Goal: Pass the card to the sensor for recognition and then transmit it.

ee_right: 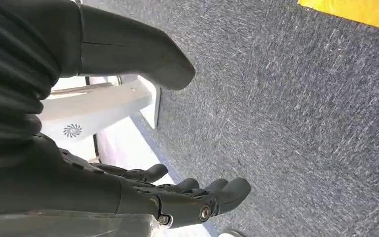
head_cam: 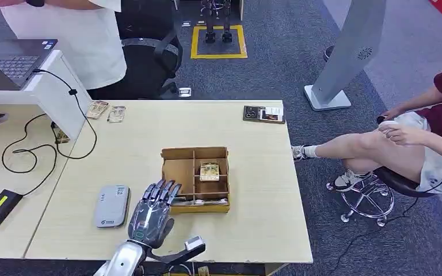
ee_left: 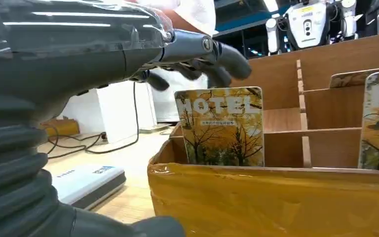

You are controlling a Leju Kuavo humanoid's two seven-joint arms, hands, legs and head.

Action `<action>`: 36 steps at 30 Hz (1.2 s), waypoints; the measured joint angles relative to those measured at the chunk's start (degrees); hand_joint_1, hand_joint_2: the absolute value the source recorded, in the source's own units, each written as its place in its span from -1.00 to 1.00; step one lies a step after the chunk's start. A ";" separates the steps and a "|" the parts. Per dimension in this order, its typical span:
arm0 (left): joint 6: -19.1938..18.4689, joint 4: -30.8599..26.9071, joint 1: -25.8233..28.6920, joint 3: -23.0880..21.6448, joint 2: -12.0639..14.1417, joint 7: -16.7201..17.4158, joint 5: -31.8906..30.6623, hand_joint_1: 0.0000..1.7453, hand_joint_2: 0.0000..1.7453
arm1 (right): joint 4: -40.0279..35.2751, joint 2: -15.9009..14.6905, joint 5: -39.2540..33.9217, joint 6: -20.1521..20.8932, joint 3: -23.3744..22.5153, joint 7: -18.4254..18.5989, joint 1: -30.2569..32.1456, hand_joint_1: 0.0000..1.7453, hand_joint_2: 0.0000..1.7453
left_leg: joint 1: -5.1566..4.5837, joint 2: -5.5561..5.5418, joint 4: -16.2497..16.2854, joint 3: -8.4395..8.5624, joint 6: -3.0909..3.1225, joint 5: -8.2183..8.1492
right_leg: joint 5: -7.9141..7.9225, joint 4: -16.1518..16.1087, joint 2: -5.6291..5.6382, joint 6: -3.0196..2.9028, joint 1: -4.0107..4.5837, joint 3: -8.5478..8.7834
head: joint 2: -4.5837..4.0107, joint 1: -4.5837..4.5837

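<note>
The task has barely begun: the yellow tree-printed hotel card (ee_left: 220,127) stands upright in the near-left compartment of the brown cardboard divider box (head_cam: 196,179), lower centre of the head view, long axis vertical, printed face toward the robot. The left hand (head_cam: 151,211) hovers at the box's left edge, fingers (ee_left: 217,61) spread and empty. The grey card sensor (head_cam: 112,206) lies on the pale wooden desk (head_cam: 253,190), left of the hand. The right hand (ee_right: 177,197) hangs empty, fingers loosely curled.
</note>
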 joint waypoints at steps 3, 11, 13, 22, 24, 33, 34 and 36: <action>0.07 0.00 0.04 0.00 -0.20 0.53 -0.20 -0.82 1.00 | 0.00 0.00 -0.04 0.09 0.00 0.11 0.01 -1.00 1.00 | 0.00 0.00 0.00 0.00 0.00 0.00 | 0.00 0.00 0.00 0.00 0.00 0.00 | 0.00 0.00; 0.07 0.00 0.06 0.00 -0.46 0.53 -0.26 -0.90 1.00 | 0.00 0.00 -0.04 0.09 0.00 0.11 0.01 -1.00 1.00 | 0.00 0.00 0.00 -0.01 0.00 0.00 | 0.00 0.00 0.00 0.00 0.00 0.00 | 0.00 0.00; 0.22 0.00 0.13 0.00 -0.50 0.61 -0.37 -0.94 1.00 | 0.02 0.00 -0.11 0.09 0.00 0.11 0.01 -1.00 1.00 | 0.00 0.00 0.00 -0.01 0.00 0.00 | 0.00 0.00 0.00 0.00 0.00 0.00 | 0.00 0.00; 1.27 -0.02 0.87 0.07 -1.03 1.49 -0.79 1.00 1.00 | 0.07 0.00 -0.15 0.15 0.00 -0.09 0.03 -1.00 1.00 | 0.00 0.00 0.00 -0.01 0.00 0.00 | 0.00 0.00 -0.01 0.00 0.00 0.00 | 0.00 -0.02; 1.27 -0.02 0.90 0.07 -1.14 1.46 -0.81 1.00 1.00 | 0.09 0.00 -0.15 0.15 -0.02 -0.09 0.03 -1.00 1.00 | 0.00 0.00 0.00 -0.01 0.00 0.00 | 0.00 0.00 -0.01 0.00 0.00 0.00 | 0.00 0.00; 1.25 -0.13 0.86 0.09 -1.33 1.20 -0.37 1.00 1.00 | 0.13 0.00 -0.13 0.18 0.00 0.04 0.03 -1.00 1.00 | 0.00 0.00 0.00 -0.01 0.00 0.00 | 0.00 0.00 -0.01 0.00 0.00 0.01 | 0.00 0.00; 1.25 -0.13 0.86 0.11 -1.33 1.20 -0.35 1.00 1.00 | 0.13 0.00 -0.11 0.17 0.00 0.02 0.03 -1.00 1.00 | 0.00 0.00 0.00 -0.01 0.00 0.00 | 0.00 0.00 -0.01 0.00 0.00 0.01 | 0.00 -0.02; 1.25 -0.15 0.84 0.09 -1.35 1.16 -0.31 1.00 1.00 | 0.13 0.00 -0.11 0.17 0.00 0.02 0.02 -1.00 1.00 | 0.00 0.00 0.00 -0.01 0.00 0.00 | 0.00 0.00 -0.01 0.00 0.00 0.01 | 0.00 -0.02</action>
